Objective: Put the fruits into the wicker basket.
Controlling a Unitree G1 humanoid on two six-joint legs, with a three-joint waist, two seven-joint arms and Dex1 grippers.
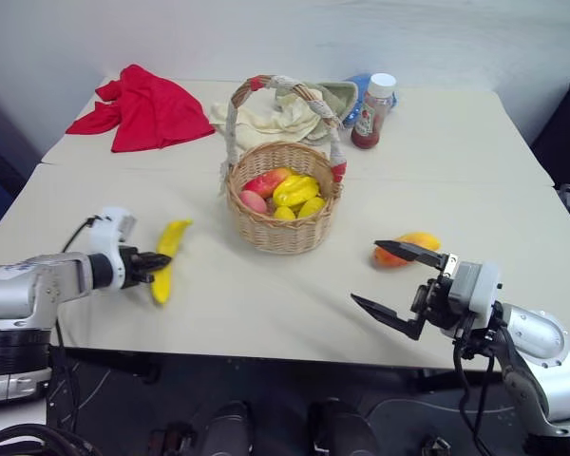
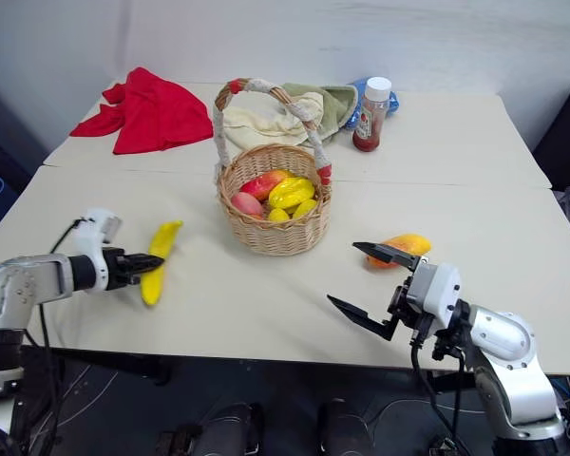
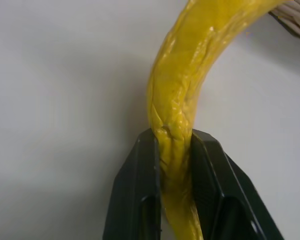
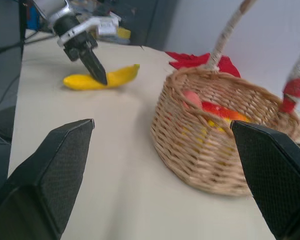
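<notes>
through the head camera i'm seeing the left gripper [image 1: 158, 262] pinching the banana [image 1: 168, 256] partway along its length, the fruit lying on the table [image 1: 266, 304] to the left of the wicker basket [image 1: 282, 204] and apart from it. the basket is sitting mid-table, already holding red and yellow fruit, with its arched handle standing over it. on the right, the right gripper [image 1: 396, 286] is hanging with its fingers spread wide, gripping nothing, and the mango [image 1: 408, 247] is lying on the table just behind its upper finger, well to the right of the basket. a red cloth [image 1: 144, 106], a pile of pale cloths [image 1: 280, 116] and a white-capped bottle [image 1: 371, 111] are sitting along the far side. in the left wrist view i'm looking at the two black fingers [image 3: 137, 195] pressed against either side of the yellow banana [image 3: 182, 95], which is curving away toward a bit of wicker at the corner. in the right wrist view the two fingers [image 4: 50, 175] are standing far apart with the wicker basket [image 4: 210, 145] between them in the distance, and beyond it the left gripper [image 4: 97, 72] is clamping the banana [image 4: 97, 79] on the table.
</notes>
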